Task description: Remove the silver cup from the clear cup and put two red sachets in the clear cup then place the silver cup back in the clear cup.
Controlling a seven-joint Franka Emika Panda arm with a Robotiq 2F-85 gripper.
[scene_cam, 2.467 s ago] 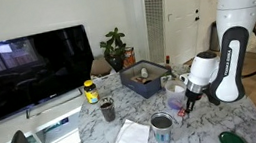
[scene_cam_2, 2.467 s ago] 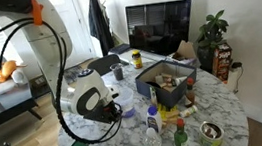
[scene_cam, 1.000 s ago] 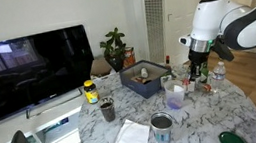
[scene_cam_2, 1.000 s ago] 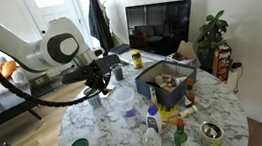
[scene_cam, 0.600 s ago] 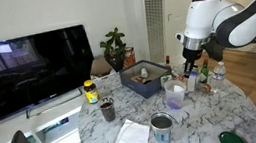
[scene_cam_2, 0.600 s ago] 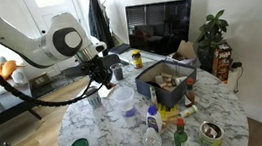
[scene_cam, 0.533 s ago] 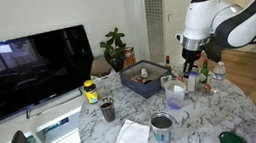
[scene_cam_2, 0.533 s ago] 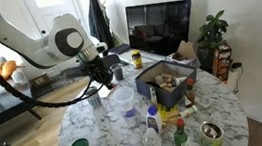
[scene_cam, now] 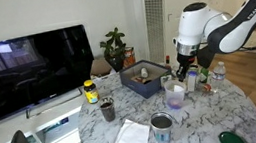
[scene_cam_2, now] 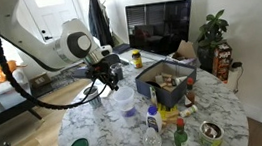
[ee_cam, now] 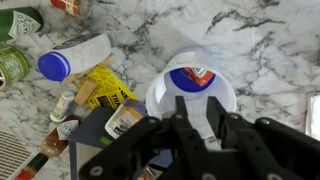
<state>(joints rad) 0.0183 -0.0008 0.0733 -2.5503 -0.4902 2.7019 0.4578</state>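
The clear cup [scene_cam: 176, 96] stands on the marble table, also visible in an exterior view [scene_cam_2: 125, 102]. In the wrist view I look straight down into the cup [ee_cam: 160, 92]. One red sachet [ee_cam: 193, 74] with some white lies on its bluish bottom. My gripper [ee_cam: 197, 99] hovers right above the cup, its jaws a little apart with nothing red between them. It shows in both exterior views [scene_cam: 182, 75] [scene_cam_2: 110, 83]. The silver cup [scene_cam: 161, 127] stands apart near the table's front edge, and also shows in an exterior view [scene_cam_2: 213, 133].
A grey-blue box [scene_cam: 147, 79] of small items sits beside the clear cup. A dark mug [scene_cam: 107, 110], a yellow-lidded jar [scene_cam: 90, 91], a white cloth [scene_cam: 130, 142] and a green lid [scene_cam: 231, 140] lie around. A blue-capped bottle [ee_cam: 75, 55] and a yellow packet [ee_cam: 105, 90] lie nearby.
The gripper, low at the clear cup 2.5 s ago, rose almost straight up and stays high over the cup. The cups have not moved.
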